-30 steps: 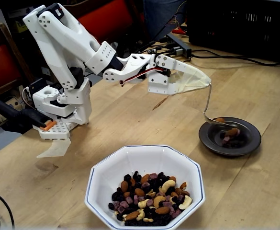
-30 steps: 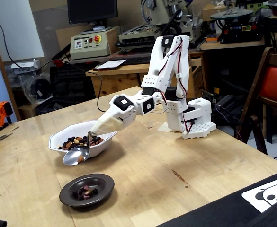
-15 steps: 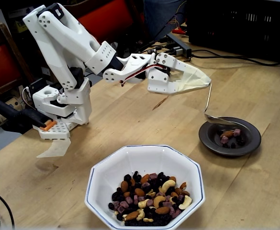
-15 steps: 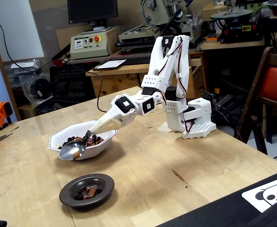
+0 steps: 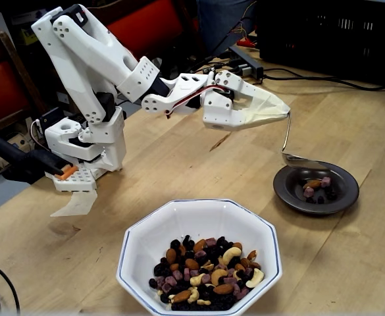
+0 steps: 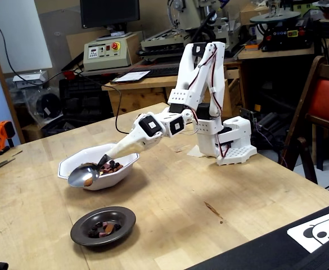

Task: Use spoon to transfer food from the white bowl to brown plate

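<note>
Gripper (image 5: 281,110) pinches the spoon (image 5: 296,158) by its handle, which hangs down. Its scoop still holds an almond and floats just above the plate (image 5: 316,187) edge. More food (image 5: 206,273) waits in the bowl (image 5: 199,217), nearer the camera on the bench (image 5: 179,171).

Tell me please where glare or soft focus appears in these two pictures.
In a fixed view, the white bowl is sharp and evenly lit, and the brown plate carries a pale sheen on its rim. In another fixed view, the spoon mirrors bright light, and the background machines look slightly soft.
</note>
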